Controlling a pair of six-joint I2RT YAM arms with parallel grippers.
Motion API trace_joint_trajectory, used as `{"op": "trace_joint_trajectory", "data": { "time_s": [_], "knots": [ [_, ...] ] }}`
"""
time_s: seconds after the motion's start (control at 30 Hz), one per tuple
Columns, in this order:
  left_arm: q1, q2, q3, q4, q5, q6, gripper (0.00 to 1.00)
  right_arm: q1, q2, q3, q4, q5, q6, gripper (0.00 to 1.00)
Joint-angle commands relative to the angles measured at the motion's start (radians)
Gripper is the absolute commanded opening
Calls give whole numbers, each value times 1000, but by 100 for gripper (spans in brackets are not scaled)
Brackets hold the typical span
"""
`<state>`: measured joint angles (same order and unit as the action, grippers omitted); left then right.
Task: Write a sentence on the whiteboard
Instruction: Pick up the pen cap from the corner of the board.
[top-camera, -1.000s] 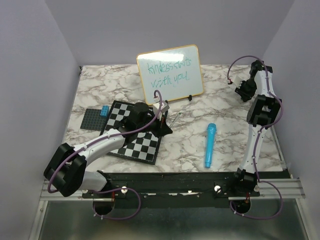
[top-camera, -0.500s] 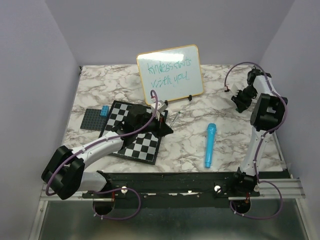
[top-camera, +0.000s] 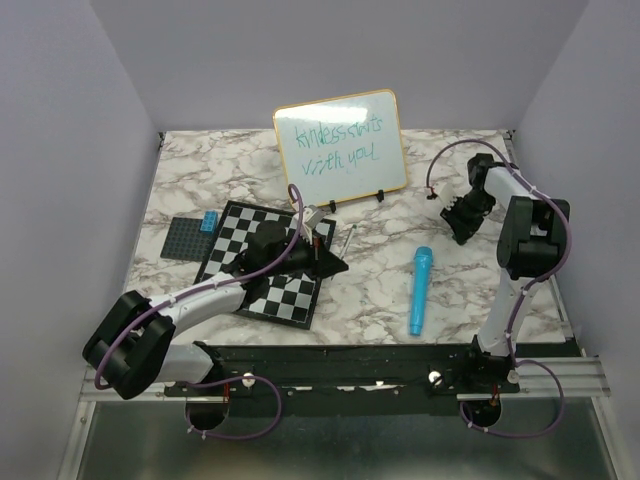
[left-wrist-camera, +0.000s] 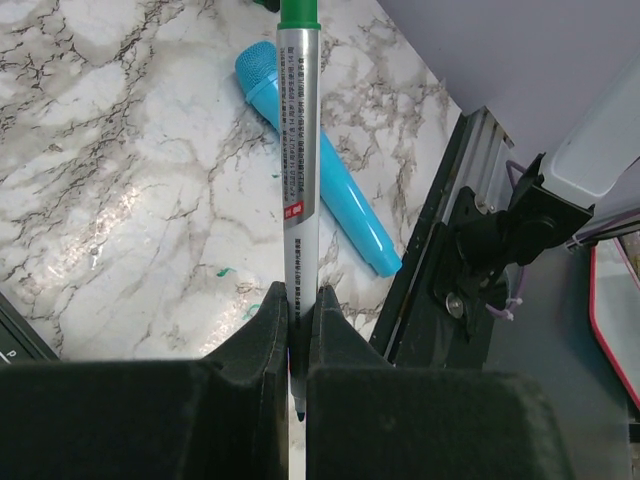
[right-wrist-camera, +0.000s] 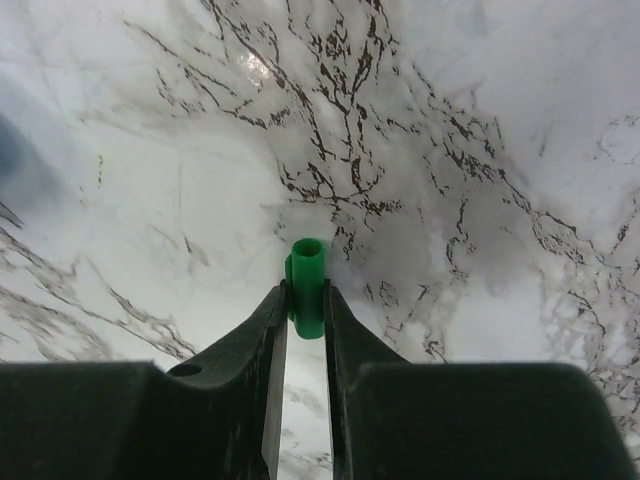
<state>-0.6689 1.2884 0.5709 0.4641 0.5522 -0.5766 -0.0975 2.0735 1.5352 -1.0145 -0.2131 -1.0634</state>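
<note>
The whiteboard (top-camera: 340, 148) stands upright at the back of the table, with the sentence (top-camera: 330, 145) in green handwriting over two lines. My left gripper (top-camera: 330, 260) hovers over the checkered board's right edge, in front of the whiteboard. It is shut on a silver marker (left-wrist-camera: 298, 150) with a green end, whose tip points back between the fingers (left-wrist-camera: 270, 330). My right gripper (top-camera: 455, 218) is low over the marble at the right, closing on a small green marker cap (right-wrist-camera: 307, 285).
A black-and-white checkered board (top-camera: 265, 262) lies left of centre, beside a dark grey baseplate (top-camera: 185, 238) with a blue brick (top-camera: 211, 221). A light blue toy microphone (top-camera: 419, 290) lies right of centre. A black rail (top-camera: 400, 360) runs along the near edge.
My right arm has swung from the far right inward. My left gripper has stayed nearly in place with the marker in it.
</note>
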Motion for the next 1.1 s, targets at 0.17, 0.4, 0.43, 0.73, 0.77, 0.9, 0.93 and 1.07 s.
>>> {"op": "trace_joint_trajectory", "data": {
  "time_s": [0.17,0.4,0.43,0.73,0.77,0.9,0.93,1.07],
  "knots": [
    [0,-58,-46,87,-20,-58,0,16,-50,-66,68,-97,160,22],
    [-1,-106,-80,82,-38,-66,0,18,-81,-61,80,-180,200,22],
    [0,-115,-88,81,-41,-68,0,18,-82,-63,82,-186,201,22],
    [-1,-118,-109,126,-69,-120,0,18,-144,-86,109,-223,210,22],
    [-1,-112,-109,137,-72,-123,0,18,-153,-83,108,-230,210,22],
    [0,-101,-108,148,-87,-134,0,22,-191,-66,82,-262,204,22],
    [-1,-100,-108,150,-90,-134,0,34,-203,-69,65,-264,198,22],
    [-1,-97,-112,146,-104,-134,0,94,-278,-105,54,-262,184,22]
  ]
}}
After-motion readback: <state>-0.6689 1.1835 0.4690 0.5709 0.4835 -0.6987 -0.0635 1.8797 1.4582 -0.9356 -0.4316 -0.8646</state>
